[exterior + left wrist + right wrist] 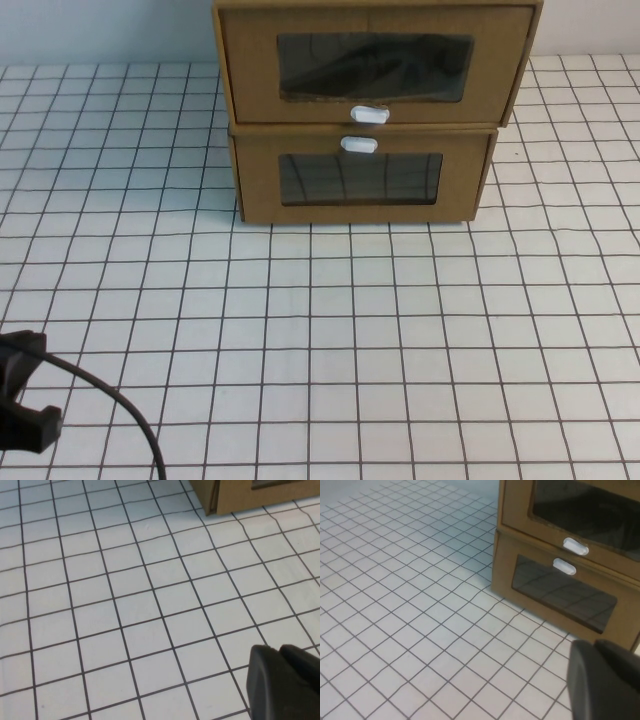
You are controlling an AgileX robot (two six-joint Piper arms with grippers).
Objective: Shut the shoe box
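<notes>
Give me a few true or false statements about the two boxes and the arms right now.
1. Two cardboard boxes are stacked. True: the shoe box sits on the lower box.
2. The shoe box's tab is above its window. False: it is below the window.
3. The left pincer touches a box. False: it is at the table's near left corner, far from both.
4. The right pincer shows in the high view. False: only its wrist view shows it, facing the boxes.
5. The table has a grid pattern. True.

Matt brown cardboard shoe box with a glossy clear window, smooth white plastic tab.
</notes>
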